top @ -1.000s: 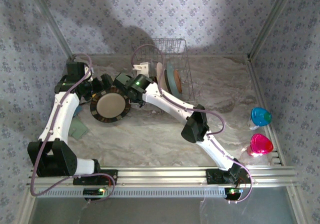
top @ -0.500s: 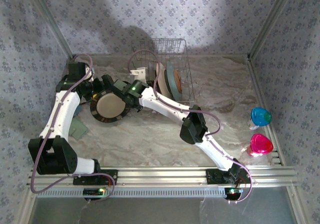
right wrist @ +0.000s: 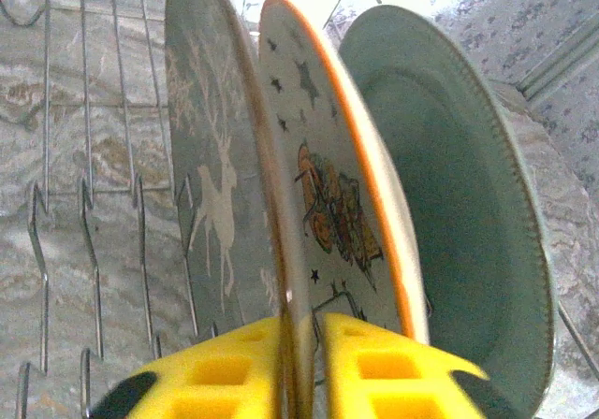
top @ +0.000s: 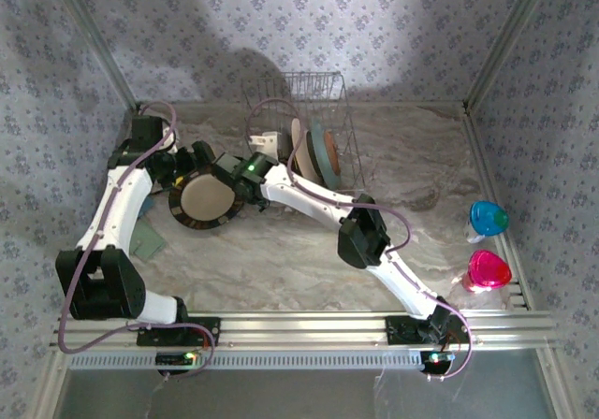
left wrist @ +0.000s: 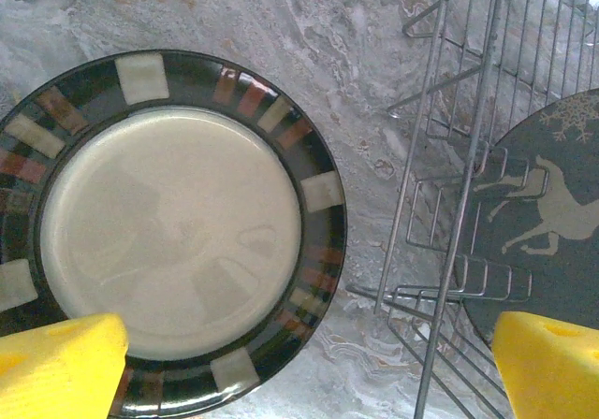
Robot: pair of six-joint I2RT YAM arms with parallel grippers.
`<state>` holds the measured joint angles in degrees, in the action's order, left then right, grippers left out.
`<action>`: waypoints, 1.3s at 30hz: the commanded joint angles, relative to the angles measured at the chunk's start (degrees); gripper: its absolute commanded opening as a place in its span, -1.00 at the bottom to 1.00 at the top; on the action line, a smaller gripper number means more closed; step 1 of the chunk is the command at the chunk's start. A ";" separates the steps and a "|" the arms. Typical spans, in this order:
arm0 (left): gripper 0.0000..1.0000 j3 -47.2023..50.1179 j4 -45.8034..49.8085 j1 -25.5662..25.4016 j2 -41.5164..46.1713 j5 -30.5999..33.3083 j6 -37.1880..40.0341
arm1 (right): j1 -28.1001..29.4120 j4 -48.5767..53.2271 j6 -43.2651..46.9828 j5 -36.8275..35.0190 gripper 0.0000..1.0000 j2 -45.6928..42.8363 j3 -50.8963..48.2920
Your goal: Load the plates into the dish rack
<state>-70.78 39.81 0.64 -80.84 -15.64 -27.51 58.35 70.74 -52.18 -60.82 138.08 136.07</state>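
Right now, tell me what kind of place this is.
Probably a mock kitchen test booth: patterned wallpaper panels enclose a marble-look table, with a wire dish rack holding plates.

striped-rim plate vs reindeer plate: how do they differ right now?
Pose: the striped-rim plate lies flat on the table; the reindeer plate stands on edge.
Place: the striped-rim plate is outside the dish rack, beside it; the reindeer plate is loaded in it.
Look: the striped-rim plate has a cream centre and a dark patchwork rim; the reindeer plate is grey with white reindeer.
Both are round plates.
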 commanded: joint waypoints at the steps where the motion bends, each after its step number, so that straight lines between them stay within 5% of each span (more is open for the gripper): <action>1: 0.99 -0.48 -0.59 0.29 -0.86 0.24 -0.35 | 1.03 2.01 -2.97 1.67 -0.53 -2.16 -1.61; 8: 0.99 -1.72 2.67 0.27 -1.70 -1.03 -2.62 | 1.80 -3.52 0.43 2.82 -0.35 -7.01 -6.88; 17: 0.99 0.74 3.80 0.26 2.37 -0.80 -5.78 | 3.47 -6.61 2.78 3.65 0.19 -12.62 -10.45; 26: 0.99 8.29 2.70 0.30 8.86 3.73 -10.19 | 5.39 -19.65 8.82 7.76 0.31 -25.97 -24.18; 30: 0.99 9.80 4.66 0.24 8.81 6.48 -11.47 | 4.75 -30.23 12.49 17.64 0.56 -34.94 -35.11; 31: 0.99 11.17 3.75 0.25 9.17 6.24 -12.34 | 4.51 -31.63 12.79 19.58 0.88 -37.31 -37.54; 32: 0.99 12.75 1.92 0.27 9.74 5.03 -13.28 | 4.34 -32.61 12.70 20.60 1.00 -39.33 -39.66; 39: 0.99 22.18 -6.64 0.34 11.53 1.47 -23.35 | 1.73 -43.63 11.31 30.56 1.00 -57.82 -60.46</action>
<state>-50.00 37.01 0.67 -70.76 -12.71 -45.54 61.36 33.36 -40.86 -36.45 85.82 81.21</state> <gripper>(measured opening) 0.993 0.999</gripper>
